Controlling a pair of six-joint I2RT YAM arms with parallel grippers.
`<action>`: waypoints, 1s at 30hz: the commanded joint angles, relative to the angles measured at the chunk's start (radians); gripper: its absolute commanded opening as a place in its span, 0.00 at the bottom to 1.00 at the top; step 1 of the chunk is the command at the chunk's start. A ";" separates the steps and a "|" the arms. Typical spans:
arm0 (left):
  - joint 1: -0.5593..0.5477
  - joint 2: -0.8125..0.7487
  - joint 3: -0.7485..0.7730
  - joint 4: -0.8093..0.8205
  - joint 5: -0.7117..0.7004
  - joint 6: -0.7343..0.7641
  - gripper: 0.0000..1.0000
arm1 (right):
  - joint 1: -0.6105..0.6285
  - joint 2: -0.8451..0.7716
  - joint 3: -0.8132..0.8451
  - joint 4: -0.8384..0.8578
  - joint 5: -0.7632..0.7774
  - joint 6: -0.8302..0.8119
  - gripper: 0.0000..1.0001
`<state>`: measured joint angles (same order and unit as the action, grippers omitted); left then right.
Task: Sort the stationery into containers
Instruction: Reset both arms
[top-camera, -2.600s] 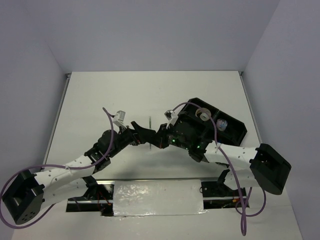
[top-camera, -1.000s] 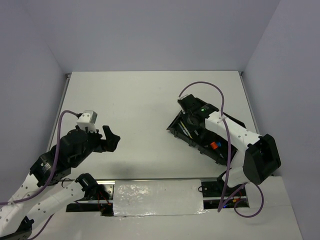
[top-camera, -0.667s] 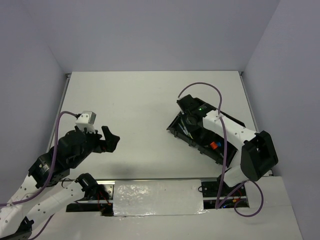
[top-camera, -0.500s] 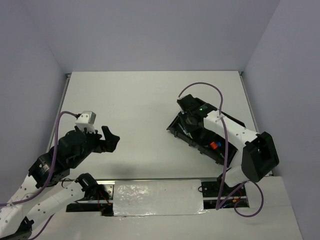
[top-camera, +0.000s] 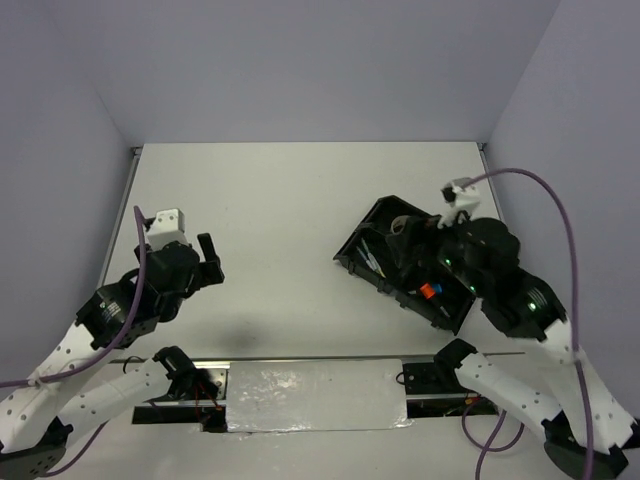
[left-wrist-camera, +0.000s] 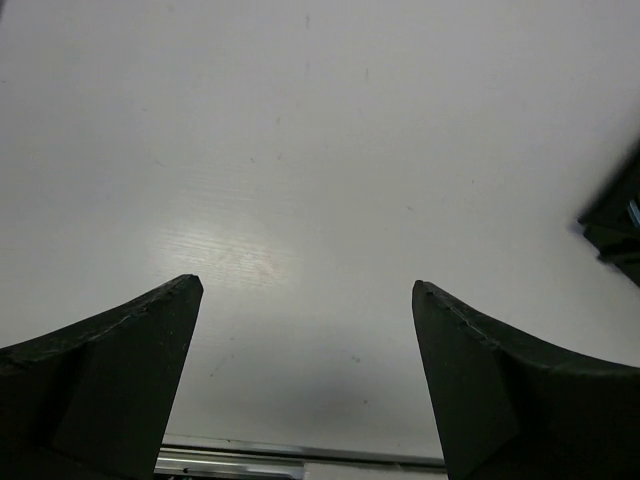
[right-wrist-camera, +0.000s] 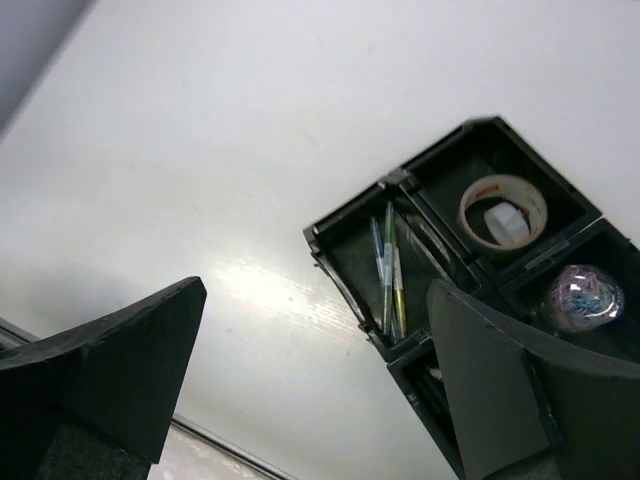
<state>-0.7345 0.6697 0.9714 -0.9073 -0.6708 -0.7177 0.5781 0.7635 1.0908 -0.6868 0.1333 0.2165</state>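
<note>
Your right pincer (right-wrist-camera: 315, 288) stands wide, its fingers (right-wrist-camera: 110, 370) far apart with nothing between them. It hangs above the organizer tray (right-wrist-camera: 350, 212) and touches nothing in it. Directly below, thin pens (right-wrist-camera: 390, 270) lie lengthwise, side by side, in the long compartment at the tray's corner. A tape roll (right-wrist-camera: 503, 213) lies flat in the square compartment next to them. Beside that is a shiny roundish bundle (right-wrist-camera: 578, 295), too blurred to name. From the top camera an orange cap (top-camera: 430, 291) shows in a compartment on the tray's near side. The tray itself sits askew, close to the right edge of the bench (top-camera: 280, 200).

Your left pincer (left-wrist-camera: 305, 285) is also spread wide and carries nothing. It hovers over bare bench near the left edge, well apart from the tray. Only a dark corner of the tray shows at the right border of the left wrist view.
</note>
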 joint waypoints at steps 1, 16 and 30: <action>0.004 0.005 0.101 -0.074 -0.193 -0.054 0.99 | 0.006 -0.125 0.037 -0.095 0.058 0.058 1.00; 0.004 -0.255 0.047 -0.033 -0.302 0.021 0.99 | 0.005 -0.375 0.020 -0.372 0.279 0.124 1.00; 0.003 -0.319 -0.042 0.021 -0.254 0.017 0.99 | 0.006 -0.449 0.021 -0.378 0.307 0.121 1.00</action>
<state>-0.7334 0.3180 0.9257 -0.9253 -0.9352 -0.7086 0.5781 0.3164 1.1175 -1.0580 0.4168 0.3363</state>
